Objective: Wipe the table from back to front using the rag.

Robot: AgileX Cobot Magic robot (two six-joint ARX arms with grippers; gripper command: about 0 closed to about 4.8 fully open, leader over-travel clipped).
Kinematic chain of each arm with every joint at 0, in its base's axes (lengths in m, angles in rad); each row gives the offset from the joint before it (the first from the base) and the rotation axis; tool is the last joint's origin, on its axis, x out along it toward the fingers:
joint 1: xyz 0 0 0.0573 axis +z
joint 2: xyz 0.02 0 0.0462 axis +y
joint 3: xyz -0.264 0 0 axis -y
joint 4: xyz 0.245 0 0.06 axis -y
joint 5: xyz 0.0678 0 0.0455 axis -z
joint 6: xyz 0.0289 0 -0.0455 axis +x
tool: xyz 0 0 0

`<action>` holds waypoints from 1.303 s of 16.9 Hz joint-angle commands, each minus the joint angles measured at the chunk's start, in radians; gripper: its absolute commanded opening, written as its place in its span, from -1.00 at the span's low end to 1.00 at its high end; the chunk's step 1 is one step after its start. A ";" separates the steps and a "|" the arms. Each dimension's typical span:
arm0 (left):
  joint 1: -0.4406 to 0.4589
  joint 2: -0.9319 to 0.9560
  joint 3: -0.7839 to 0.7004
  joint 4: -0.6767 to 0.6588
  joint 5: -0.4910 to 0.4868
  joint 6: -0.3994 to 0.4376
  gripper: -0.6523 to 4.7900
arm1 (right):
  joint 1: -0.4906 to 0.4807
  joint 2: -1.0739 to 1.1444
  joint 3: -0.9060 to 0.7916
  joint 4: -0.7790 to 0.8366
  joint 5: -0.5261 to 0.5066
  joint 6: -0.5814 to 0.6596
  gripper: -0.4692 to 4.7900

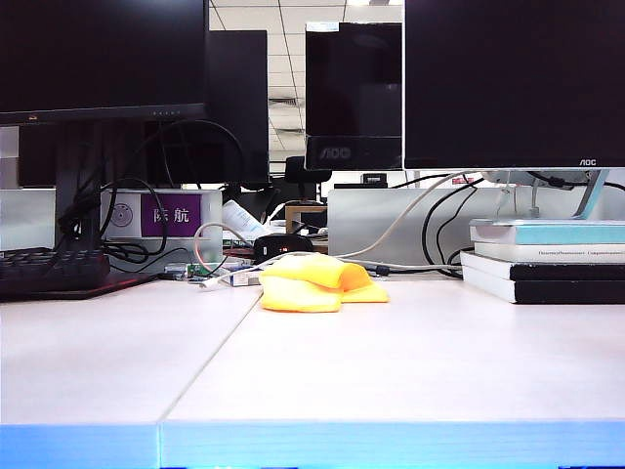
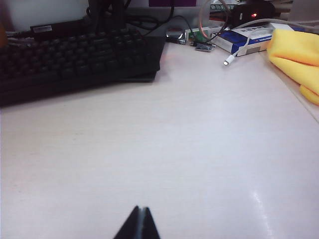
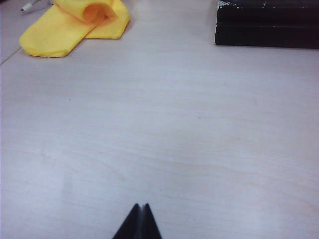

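The yellow rag (image 1: 312,283) lies crumpled and folded at the back middle of the pale table (image 1: 410,362), just right of the dark seam. It also shows in the left wrist view as the rag (image 2: 296,62) and in the right wrist view as the rag (image 3: 75,25). My left gripper (image 2: 141,208) is shut and empty above bare table, well short of the rag. My right gripper (image 3: 141,205) is also shut with nothing in it, over bare table, the rag far ahead of it. Neither gripper appears in the exterior view.
A black keyboard (image 1: 54,272) sits at the back left. Stacked books (image 1: 547,259) stand at the back right, seen as a dark block (image 3: 266,25). Cables, a white plug (image 2: 229,60) and small boxes (image 2: 244,40) clutter the back. Monitors (image 1: 513,83) stand behind.
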 commanded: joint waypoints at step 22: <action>0.001 -0.003 -0.003 -0.008 0.006 0.003 -0.78 | -0.001 -0.136 -0.027 0.056 0.226 -0.080 -0.82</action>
